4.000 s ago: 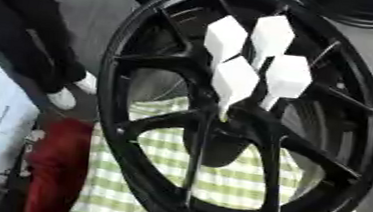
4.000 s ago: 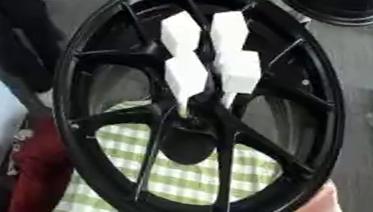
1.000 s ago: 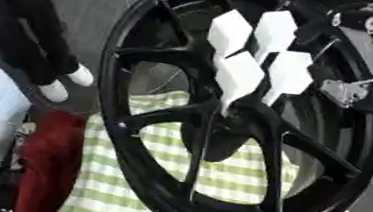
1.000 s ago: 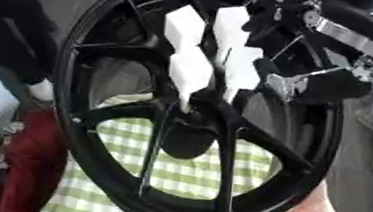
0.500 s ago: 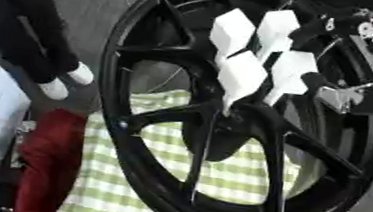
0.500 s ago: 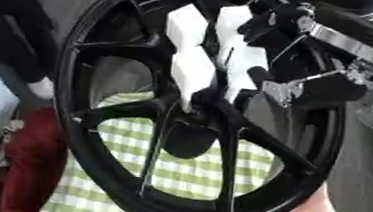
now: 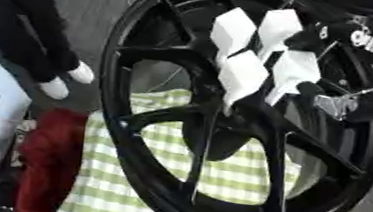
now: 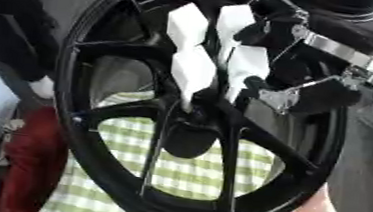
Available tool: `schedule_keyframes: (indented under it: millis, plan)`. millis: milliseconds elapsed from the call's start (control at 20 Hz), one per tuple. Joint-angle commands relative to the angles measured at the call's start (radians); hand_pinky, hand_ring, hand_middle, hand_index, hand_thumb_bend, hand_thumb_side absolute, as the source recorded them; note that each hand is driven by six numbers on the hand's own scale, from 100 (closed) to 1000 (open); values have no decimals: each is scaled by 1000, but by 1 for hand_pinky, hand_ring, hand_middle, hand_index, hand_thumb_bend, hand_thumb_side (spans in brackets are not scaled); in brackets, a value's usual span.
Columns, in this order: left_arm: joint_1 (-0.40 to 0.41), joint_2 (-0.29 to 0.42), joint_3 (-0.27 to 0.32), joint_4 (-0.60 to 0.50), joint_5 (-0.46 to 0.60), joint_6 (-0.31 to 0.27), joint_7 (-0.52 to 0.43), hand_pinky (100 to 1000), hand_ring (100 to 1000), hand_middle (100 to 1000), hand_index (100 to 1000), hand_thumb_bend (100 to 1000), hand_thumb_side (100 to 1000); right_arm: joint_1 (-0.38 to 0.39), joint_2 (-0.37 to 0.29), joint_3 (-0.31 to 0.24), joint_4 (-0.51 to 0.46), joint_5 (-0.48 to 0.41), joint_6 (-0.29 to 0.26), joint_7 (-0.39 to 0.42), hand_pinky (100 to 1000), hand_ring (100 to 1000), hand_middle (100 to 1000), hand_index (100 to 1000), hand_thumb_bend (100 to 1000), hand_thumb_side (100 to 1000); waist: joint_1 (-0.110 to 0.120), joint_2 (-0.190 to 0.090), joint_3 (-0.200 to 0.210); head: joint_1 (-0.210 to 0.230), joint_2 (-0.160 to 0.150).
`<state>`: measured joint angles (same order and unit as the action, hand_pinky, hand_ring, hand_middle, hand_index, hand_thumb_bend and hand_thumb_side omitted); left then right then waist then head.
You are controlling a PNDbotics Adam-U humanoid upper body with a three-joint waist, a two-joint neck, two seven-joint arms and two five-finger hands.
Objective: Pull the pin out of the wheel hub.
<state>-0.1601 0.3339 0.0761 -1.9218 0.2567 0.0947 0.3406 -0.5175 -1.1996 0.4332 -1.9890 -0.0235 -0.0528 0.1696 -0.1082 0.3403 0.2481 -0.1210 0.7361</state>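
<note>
Right eye view shows it best: the right hand [image 8: 304,73] has come in from the upper right of the frame, where four seconds ago only part of it showed at the right edge, and over the last second it has closed the gap to the white pins. The wheel hub [image 8: 192,103], a black spoked wheel standing tilted over a green checked cloth [image 8: 190,179], fills the middle of the picture. Four white pins [image 8: 196,71] stick out of its centre as a cluster, in the upper middle. The hand's dark fingers now reach the right side of that cluster, with the right-hand pin [image 7: 295,70] lying between a finger above and the thumb below. The fingers look partly spread and I cannot tell whether they have pinched the pin yet. All four pins sit where they did, so nothing has been pulled. The left hand is out of sight.
</note>
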Motion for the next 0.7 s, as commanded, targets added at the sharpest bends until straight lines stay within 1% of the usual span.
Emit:
schedule_keyframes:
  millis: [50,400,700]
  plan:
    - [-11,15,-2,-12,4,-1,-5,553,855,875,721,236,897,-5,-17,-4,-11,10,3,8,977,833,717,847,161,303,4,-14,1,-1,-8]
    - [-12,14,-3,-12,4,1,-9,553,856,876,720,237,900,1,-13,3,-11,17,27,12,971,819,702,840,133,285,3,-10,4,-3,-13]
    - [-12,12,-5,-12,3,2,-12,554,858,876,718,238,902,-13,-2,11,-11,-2,46,19,961,792,672,836,101,259,-1,-6,6,-5,-14]
